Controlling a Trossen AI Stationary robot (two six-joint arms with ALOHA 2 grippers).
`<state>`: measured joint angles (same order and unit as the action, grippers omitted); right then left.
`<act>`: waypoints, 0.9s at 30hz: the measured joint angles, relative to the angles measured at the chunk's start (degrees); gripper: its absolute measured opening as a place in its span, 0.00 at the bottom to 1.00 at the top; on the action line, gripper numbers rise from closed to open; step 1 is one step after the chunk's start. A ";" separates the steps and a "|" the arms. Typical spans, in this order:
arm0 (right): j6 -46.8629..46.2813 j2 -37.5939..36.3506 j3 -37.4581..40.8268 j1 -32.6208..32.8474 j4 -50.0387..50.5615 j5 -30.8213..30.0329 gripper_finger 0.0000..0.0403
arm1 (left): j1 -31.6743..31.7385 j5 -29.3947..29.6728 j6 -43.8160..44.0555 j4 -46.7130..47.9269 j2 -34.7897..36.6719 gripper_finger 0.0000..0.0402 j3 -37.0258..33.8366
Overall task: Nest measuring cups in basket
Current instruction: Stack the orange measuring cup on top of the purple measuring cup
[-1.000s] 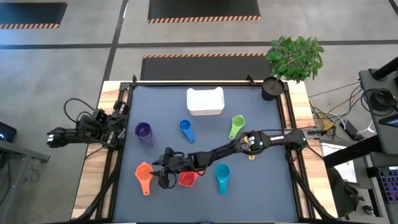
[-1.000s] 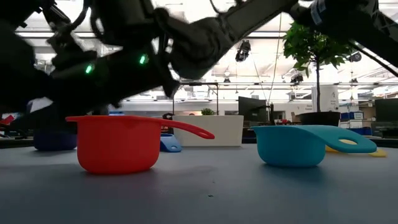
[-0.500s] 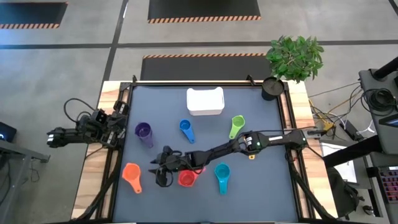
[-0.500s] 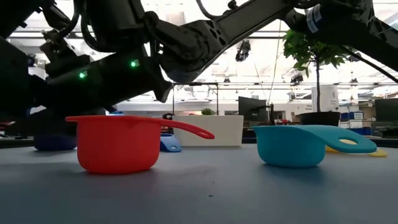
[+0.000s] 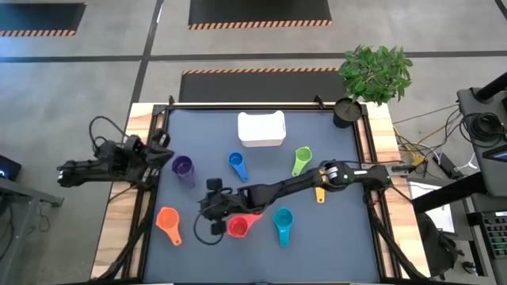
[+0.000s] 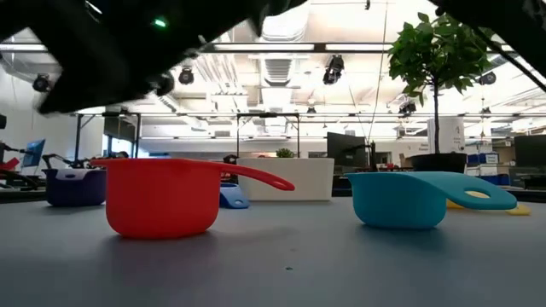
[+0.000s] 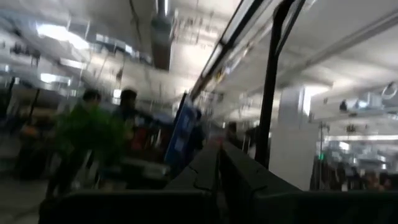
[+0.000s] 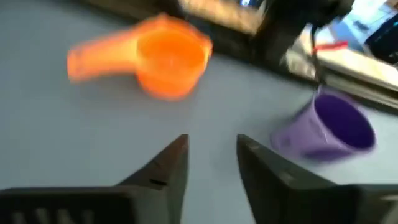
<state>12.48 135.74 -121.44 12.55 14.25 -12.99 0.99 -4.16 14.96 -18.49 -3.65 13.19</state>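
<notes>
Black-fingered and carrying nothing, hanging the right gripper (image 5: 212, 218) low over the grey table (image 5: 333, 245), just beside the red cup (image 5: 238, 228) and between it and the orange cup (image 5: 166, 219). Holding the fingers (image 8: 168, 165) narrowly parted with only bare mat in the gap, while lifting the gripper away from the table. Looking past those fingers toward the orange cup and the purple cup (image 5: 183, 168), so judging one of these three as the likely pick, without being able to say which. Swinging the left gripper (image 5: 150, 158) at the table's left edge near the purple cup, fingers clenched together on nothing, apparently starting in toward the table. Leaving the white basket (image 5: 241, 131) at the far side, well apart from the working gripper and seemingly without a cup in it, so nesting not yet begun. Noting the blue cup (image 5: 237, 165) lying between the red cup and the basket, likely calling for a lift over it. Also noting the green cup (image 5: 302, 158), the teal cup (image 5: 283, 224) near the red one, and a yellow cup (image 5: 320, 195) partly hidden under the outstretched right arm. Ignoring the black round cup (image 5: 346, 112) and the plant (image 5: 376, 71) at the far right corner.
</notes>
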 joint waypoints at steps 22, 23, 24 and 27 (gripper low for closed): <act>2.90 -41.87 57.12 1.06 -27.12 1.07 0.02 | -15.31 11.21 17.59 33.92 -36.67 0.00 25.80; 3.36 -42.97 58.91 1.08 -28.79 1.19 0.02 | -16.51 11.21 20.64 37.94 -38.61 0.00 27.71; 3.65 -44.08 60.40 1.08 -30.09 1.19 0.02 | -17.76 11.21 24.14 42.37 -40.79 0.00 29.62; 4.72 -46.87 63.88 1.08 -32.85 1.15 0.02 | -22.05 10.82 37.36 56.41 -47.51 0.00 35.17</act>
<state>17.20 88.87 -57.56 13.63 -18.61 -11.84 -21.06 6.66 52.31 37.92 -51.16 48.35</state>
